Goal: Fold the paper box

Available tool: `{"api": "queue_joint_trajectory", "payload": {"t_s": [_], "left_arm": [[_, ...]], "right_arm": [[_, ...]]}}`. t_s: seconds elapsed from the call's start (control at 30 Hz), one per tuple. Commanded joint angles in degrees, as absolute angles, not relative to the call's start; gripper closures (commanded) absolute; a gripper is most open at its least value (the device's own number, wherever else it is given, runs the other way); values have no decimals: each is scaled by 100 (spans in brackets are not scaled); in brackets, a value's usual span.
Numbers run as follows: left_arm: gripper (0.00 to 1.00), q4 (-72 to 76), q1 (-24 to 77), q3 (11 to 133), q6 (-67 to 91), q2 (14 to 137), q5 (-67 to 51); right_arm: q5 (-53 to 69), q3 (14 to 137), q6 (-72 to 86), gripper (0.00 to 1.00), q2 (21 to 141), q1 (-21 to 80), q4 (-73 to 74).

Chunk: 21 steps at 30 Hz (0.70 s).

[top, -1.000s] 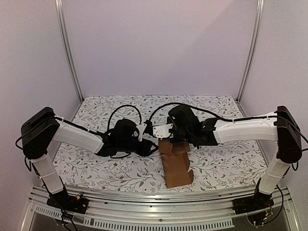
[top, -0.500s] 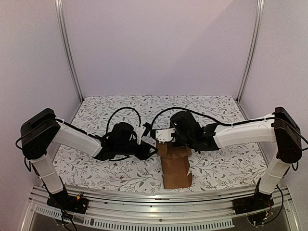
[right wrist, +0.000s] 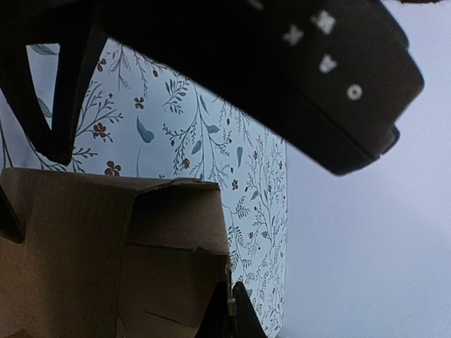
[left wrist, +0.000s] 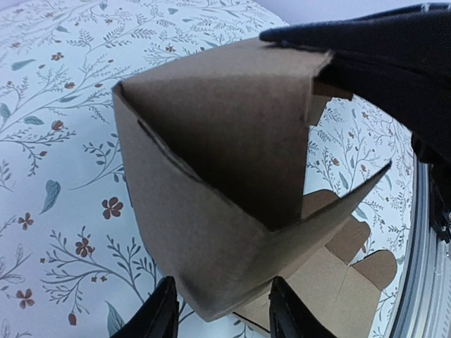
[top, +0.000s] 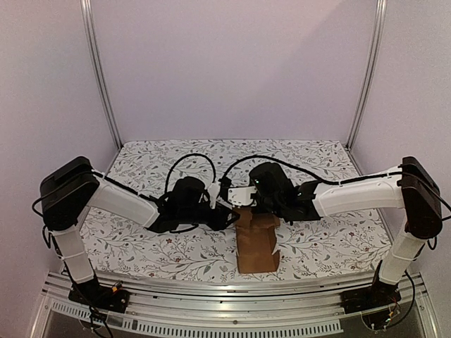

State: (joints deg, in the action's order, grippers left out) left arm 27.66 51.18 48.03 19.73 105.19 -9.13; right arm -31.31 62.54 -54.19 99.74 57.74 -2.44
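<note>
The paper box [top: 255, 246] is a brown cardboard sheet, partly folded, near the table's front middle, with walls raised into an open shell and flat flaps trailing toward the front edge. In the left wrist view, one folded corner of the box [left wrist: 211, 211] pokes between my left gripper's [left wrist: 222, 299] parted fingers, with small gaps either side. My right gripper [right wrist: 231, 313] is shut on the thin top edge of a box wall [right wrist: 169, 267]. Seen from above, the left gripper [top: 227, 215] and right gripper [top: 244, 206] meet over the box's far end.
A floral cloth [top: 162, 246] covers the table. A metal rail [top: 211, 303] runs along the near edge, and two upright posts [top: 99, 70] stand at the back corners before pale walls. The right gripper's dark body [left wrist: 380, 56] hangs close above the box.
My left arm has slid right, up to the box. The right gripper has shifted slightly right with the wall, and the box's far end now stands more upright.
</note>
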Motion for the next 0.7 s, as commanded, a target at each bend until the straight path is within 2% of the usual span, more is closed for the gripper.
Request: {"api": "queue_joint_trajectory", "payload": {"t_s": [0.0, 0.4, 0.67], "left_arm": [[57, 2724, 5177, 4997, 1909, 10698, -659], [62, 3794, 5379, 4493, 2057, 10798, -274], [65, 3900, 5492, 4520, 2073, 10938, -53]], "right_arm": [[-3226, 6297, -5300, 99, 9964, 5806, -348], [-3212, 6282, -5060, 92, 9967, 5841, 0], [-3239, 6417, -4878, 89, 9867, 5850, 533]]}}
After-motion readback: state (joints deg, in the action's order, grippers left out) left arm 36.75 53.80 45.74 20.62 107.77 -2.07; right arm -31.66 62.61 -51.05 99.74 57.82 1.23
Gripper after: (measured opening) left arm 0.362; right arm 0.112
